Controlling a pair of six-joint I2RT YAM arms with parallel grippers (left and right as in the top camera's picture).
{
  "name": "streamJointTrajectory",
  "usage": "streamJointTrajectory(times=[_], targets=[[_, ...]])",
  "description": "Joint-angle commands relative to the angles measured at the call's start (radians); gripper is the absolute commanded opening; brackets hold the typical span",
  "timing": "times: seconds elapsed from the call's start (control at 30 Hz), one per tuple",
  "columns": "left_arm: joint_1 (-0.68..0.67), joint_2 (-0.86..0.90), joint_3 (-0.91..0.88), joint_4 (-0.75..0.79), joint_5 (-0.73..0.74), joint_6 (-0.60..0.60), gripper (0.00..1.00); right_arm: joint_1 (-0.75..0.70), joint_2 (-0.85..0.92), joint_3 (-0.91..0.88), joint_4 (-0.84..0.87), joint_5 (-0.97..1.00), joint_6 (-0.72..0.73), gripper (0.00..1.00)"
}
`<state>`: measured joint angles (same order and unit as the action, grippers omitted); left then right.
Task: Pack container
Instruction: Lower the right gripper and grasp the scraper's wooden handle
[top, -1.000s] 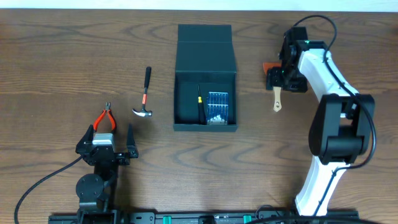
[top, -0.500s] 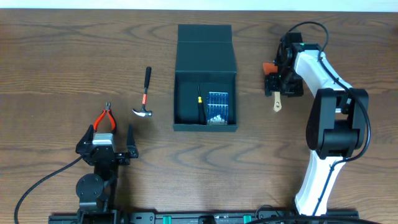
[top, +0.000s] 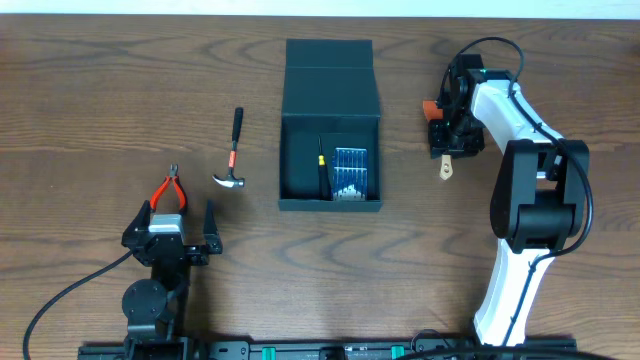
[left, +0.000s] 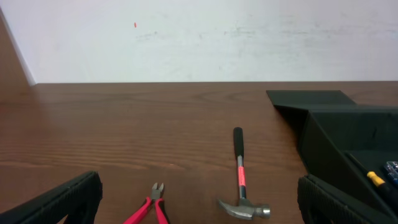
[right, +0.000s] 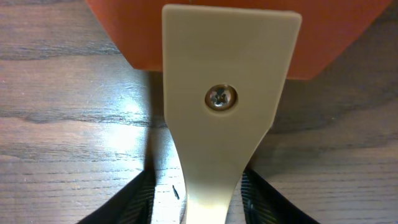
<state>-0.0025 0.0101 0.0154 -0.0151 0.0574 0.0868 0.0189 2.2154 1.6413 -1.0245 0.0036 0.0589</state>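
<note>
While right tool (top: 447, 150) straddles scraper (top: 445, 170) handle, container (top: 330, 206) well apart, leftward

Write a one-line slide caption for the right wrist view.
Dark fingers of the right gripper flank the cream plastic scraper handle, screwed to its orange blade, on the brown wooden table.

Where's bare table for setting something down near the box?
Widest: the table in front of the box, out to the near edge. Also far left, beyond the hammer. Crowded: hammer, pliers and left gripper together; right gripper at the scraper.
</note>
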Motion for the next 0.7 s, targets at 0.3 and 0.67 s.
streamJointTrajectory(times=[0.3,0.67], targets=[[-0.003,-0.006,-0.011,-0.015,0.014,0.014,0.98,0.005,0.045,-0.002,-0.021,0.022,-0.008,0.23],[-0.003,-0.006,-0.011,-0.015,0.014,0.014,0.99,0.005,0.045,-0.002,-0.031,0.022,-0.008,0.01]])
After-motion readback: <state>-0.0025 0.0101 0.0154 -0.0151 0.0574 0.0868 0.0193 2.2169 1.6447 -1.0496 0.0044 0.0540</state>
